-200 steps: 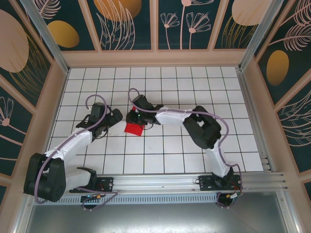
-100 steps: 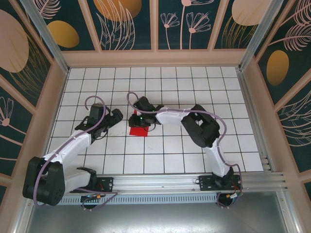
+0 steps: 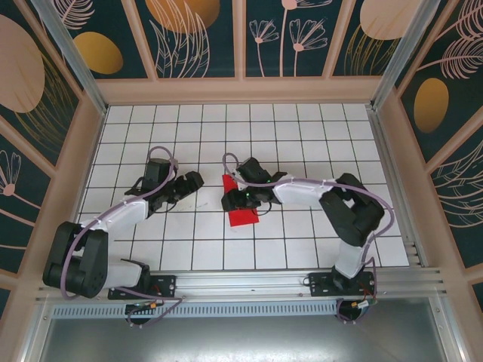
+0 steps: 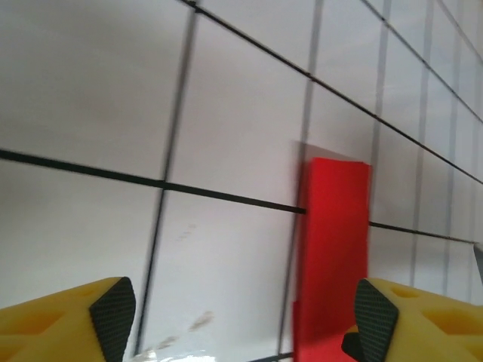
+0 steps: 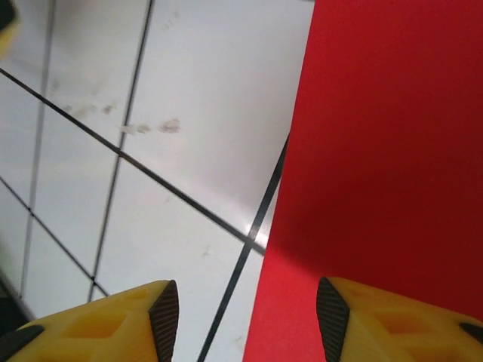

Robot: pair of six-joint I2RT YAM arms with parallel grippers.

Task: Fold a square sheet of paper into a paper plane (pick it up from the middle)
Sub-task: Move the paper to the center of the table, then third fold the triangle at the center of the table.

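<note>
While the sheet of paper [image 3: 246, 216] lies just left of centre in the top view, note that it reads as a narrow red strip, not a full square. Its long axis runs from upper left to lower right, close to vertical in the frame, and it sits flat on the white grid table [image 3: 302, 136].

Right gripper [image 3: 232, 200] sits directly over the strip's upper half. In the right wrist view its fingers [image 5: 143, 324] are spread. One tip is over bare tile at lower left, the other over red at lower right, so the jaws straddle the paper's [image 5: 392, 151] left long edge. You cannot tell from here whether either tip touches.

Left gripper [image 3: 192, 181] stands off to the left of the strip with bare tile between, so the right arm is the nearer one. Its fingers [image 4: 90, 317] are also spread and hold nothing. In the left wrist view the paper [image 4: 332, 241] stands ahead and toward the right-hand tip, long axis pointing up the frame.

Look of the paper: bright plain red, crisp straight edges, squared top end. A small step low on its left edge in the left wrist view suggests stacked layers. Judgement: folding is partly done, with no pointed nose yet. Expect the thin layers to slide or spring open if pressed off-axis.
</note>
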